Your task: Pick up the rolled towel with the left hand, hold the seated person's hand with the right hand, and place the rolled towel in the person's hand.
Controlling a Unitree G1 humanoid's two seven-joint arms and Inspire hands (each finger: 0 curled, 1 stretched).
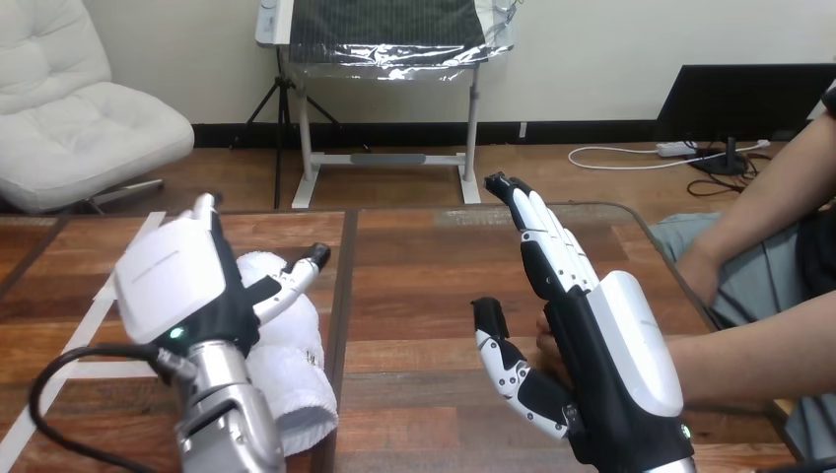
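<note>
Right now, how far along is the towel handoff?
Nothing is finished. In hand: the left hand hovers above the rolled towel, which lies on the table; it isn't grasped yet. The right hand is open with straight fingers against the person's hand, not curled round it. Left: lift the towel, hold the person's hand, place the towel in it.

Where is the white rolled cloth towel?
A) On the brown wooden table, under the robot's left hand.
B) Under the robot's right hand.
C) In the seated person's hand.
A: the white rolled cloth towel lies on the brown wooden table, with the left hand above it.
</note>
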